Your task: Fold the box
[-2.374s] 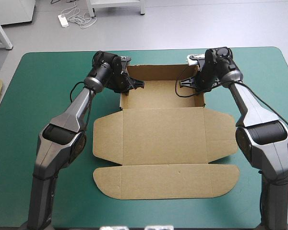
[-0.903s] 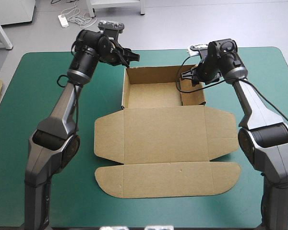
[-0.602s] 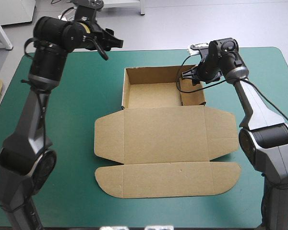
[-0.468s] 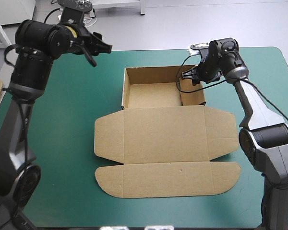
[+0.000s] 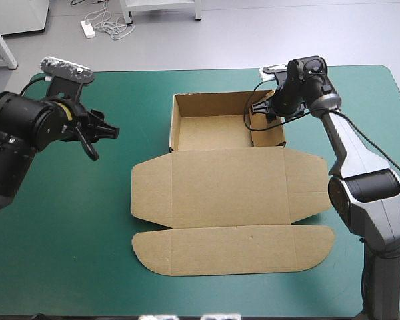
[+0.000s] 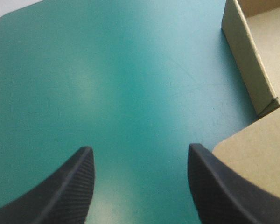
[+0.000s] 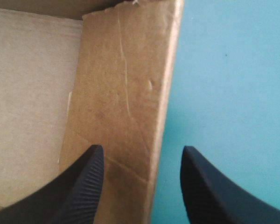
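The brown box stands as an open tray at the table's middle back, its lid lying flat toward the front with rounded flaps. My left gripper hangs open above bare teal-green cover, well to the left of the tray. In the left wrist view the left gripper has only cover between its fingers, with the tray's left wall and a lid flap off to one side. My right gripper is open over the tray's right wall. The right gripper has one finger over the tray's inside and the other outside.
Wide bare cover lies left of the box, and a narrower strip to its right. The table's far left corner shows ahead of the left gripper.
My left arm has left the tray's far left corner, risen, and swung out left and toward the front. The right gripper has stayed at the right wall. The box has not moved.
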Robot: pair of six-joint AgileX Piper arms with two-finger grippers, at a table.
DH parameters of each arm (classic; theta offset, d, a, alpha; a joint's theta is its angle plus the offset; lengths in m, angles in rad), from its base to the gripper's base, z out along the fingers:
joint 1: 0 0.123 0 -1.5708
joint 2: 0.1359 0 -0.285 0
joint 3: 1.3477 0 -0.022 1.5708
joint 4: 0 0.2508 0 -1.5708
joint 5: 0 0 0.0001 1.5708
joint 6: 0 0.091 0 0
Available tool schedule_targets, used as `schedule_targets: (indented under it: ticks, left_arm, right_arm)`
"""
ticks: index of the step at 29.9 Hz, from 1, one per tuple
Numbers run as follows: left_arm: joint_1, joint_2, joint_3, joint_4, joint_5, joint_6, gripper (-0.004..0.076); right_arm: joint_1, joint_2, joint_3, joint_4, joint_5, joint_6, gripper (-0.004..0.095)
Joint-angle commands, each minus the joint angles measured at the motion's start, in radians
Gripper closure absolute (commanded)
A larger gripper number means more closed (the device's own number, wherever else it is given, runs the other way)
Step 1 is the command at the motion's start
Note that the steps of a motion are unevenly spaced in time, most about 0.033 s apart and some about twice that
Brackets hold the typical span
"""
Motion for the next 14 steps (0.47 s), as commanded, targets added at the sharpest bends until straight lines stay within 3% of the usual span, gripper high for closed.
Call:
schedule_targets:
  ticks: [1,4,9,14]
  left_arm:
    - [-0.004,-0.093,0.031,0.030,0.045,-0.036,0.0300]
    - [-0.004,-0.125,0.047,0.030,0.045,-0.041,0.0300]
    - [-0.004,-0.143,0.047,0.034,0.045,-0.044,0.0300]
    - [-0.004,-0.143,0.047,0.045,0.045,-0.044,0.0300]
  right_arm:
    - [-0.006,-0.027,-0.029,0.006,0.004,-0.009,0.0427]
    - [-0.006,-0.007,-0.029,0.004,0.004,-0.009,0.0516]
    - [-0.006,-0.007,-0.029,0.007,0.004,-0.023,0.0904]
    - [-0.006,-0.034,-0.029,-0.040,0.004,-0.027,0.0925]
